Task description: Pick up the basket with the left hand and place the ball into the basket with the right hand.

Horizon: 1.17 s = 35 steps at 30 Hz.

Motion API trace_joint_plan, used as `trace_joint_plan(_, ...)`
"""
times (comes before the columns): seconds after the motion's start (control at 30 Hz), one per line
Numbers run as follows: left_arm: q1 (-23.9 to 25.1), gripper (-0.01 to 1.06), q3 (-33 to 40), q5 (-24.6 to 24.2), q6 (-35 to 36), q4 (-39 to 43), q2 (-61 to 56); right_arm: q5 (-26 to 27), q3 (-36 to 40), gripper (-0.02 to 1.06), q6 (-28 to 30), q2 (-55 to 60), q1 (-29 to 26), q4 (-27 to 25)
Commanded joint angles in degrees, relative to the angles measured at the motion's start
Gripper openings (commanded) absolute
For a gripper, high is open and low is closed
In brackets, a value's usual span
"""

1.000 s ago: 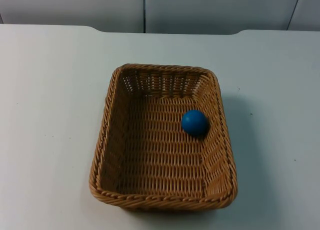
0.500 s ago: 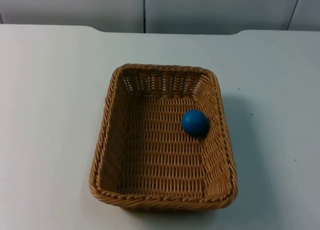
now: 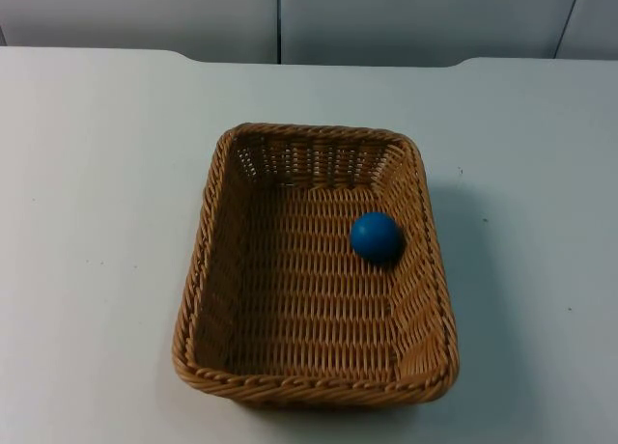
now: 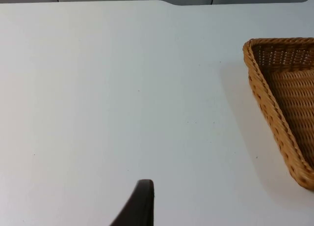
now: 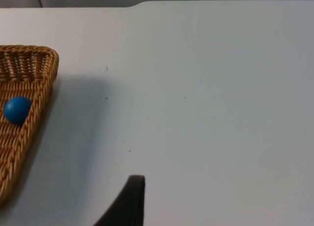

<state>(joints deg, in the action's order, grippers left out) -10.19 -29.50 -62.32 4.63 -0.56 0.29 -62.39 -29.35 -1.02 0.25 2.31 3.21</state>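
a rectangular wicker basket point(image 3: 314, 270) sat flat on the white worktop point(image 3: 97, 222), its long sides running away from the camera toward the grey partition wall point(image 3: 386, 19). a blue ball point(image 3: 376, 236) lay inside it on the woven floor, close against the right-hand wall and nearer the far end than the near one. the left gripper point(image 4: 142, 206) hung over bare worktop well apart from the basket point(image 4: 284, 103), one black fingertip visible and one corner of the basket's rim off to its side. the right gripper point(image 5: 130, 201) likewise hung over bare worktop on the other side, apart from the basket point(image 5: 24, 118), with the ball point(image 5: 17, 109) visible inside the rim. whether either gripper's fingers were spread or pressed together could not be told.
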Motion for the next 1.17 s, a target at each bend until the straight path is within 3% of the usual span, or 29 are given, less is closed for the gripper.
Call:
trace_joint_plan(0.0, -0.19, 0.92, 0.27, 0.65, 0.32, -0.55, -0.29, 0.68, 0.21, 1.05, -0.08, -0.25, -1.33, 0.35)
trace_joint_plan(0.2, -0.19, 0.92, 0.17, 0.76, 0.32, -0.55, -0.29, 0.68, 0.21, 1.05, -0.08, -0.25, -3.84, 0.35)
trace_joint_plan(0.67, -0.08, 0.92, 0.17, 0.75, 0.32, -0.55, -0.29, 0.68, 0.21, 1.05, -0.08, -0.25, -3.87, 0.35)
trace_joint_plan(1.13, 10.91, 0.92, 0.17, 0.75, 0.32, -0.55, -0.29, 0.68, 0.21, 1.05, -0.08, -0.25, -3.87, 0.35)
